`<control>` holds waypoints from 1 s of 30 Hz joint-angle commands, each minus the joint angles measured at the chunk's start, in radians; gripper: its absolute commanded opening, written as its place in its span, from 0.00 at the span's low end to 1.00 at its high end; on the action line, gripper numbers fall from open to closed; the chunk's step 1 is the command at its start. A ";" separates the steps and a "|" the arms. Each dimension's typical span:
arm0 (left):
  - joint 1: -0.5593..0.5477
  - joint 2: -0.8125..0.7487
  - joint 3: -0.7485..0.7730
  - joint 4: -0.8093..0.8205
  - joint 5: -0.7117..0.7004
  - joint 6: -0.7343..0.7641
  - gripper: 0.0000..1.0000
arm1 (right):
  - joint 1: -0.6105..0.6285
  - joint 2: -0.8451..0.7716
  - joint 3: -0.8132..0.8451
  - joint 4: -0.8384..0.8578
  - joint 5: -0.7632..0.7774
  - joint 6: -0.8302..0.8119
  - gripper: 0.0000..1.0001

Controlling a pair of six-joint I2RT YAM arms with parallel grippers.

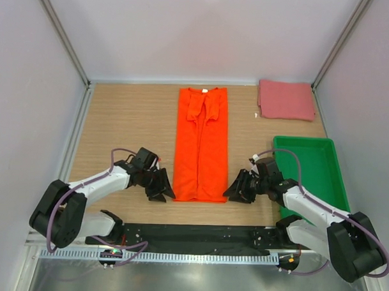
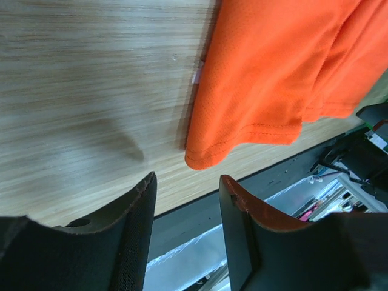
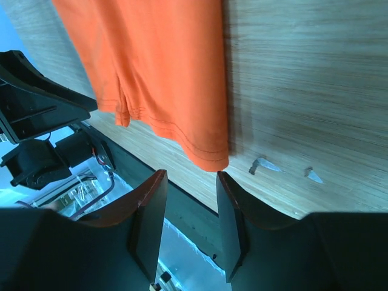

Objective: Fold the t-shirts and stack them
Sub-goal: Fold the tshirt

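Lying lengthwise down the middle of the tabletop [image 1: 128, 117]: orange t-shirt [image 1: 201, 146], folded into a narrow strip, collar toward the far edge, hem toward the near edge. Pink-red t-shirt [image 1: 285, 99] sits folded flat at the far right corner. Green tray [image 1: 308, 142] along the right edge, apart from both shirts. Left gripper [image 1: 164, 189] low beside the hem's left corner, jaws parted, nothing held. Right gripper [image 1: 233, 190] low beside the hem's right corner, jaws likewise parted and empty. Wrist views show each hem corner just beyond the fingertips; contact unclear.
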 commanded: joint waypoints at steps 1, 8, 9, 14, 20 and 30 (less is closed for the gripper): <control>0.004 0.032 -0.008 0.073 0.030 -0.047 0.47 | 0.007 0.013 -0.023 0.083 0.010 0.035 0.44; 0.004 0.065 -0.034 0.132 0.005 -0.090 0.48 | 0.007 0.059 -0.066 0.126 0.016 0.056 0.44; 0.004 0.074 -0.040 0.142 0.009 -0.109 0.48 | 0.007 0.067 -0.069 0.138 0.015 0.060 0.44; 0.002 0.109 -0.049 0.176 0.010 -0.124 0.48 | 0.007 0.096 -0.080 0.141 0.018 0.050 0.44; 0.002 0.132 -0.056 0.160 0.016 -0.118 0.46 | 0.007 0.145 -0.086 0.175 0.022 0.050 0.44; 0.002 0.134 -0.068 0.136 -0.002 -0.098 0.42 | 0.007 0.190 -0.085 0.193 0.034 0.043 0.44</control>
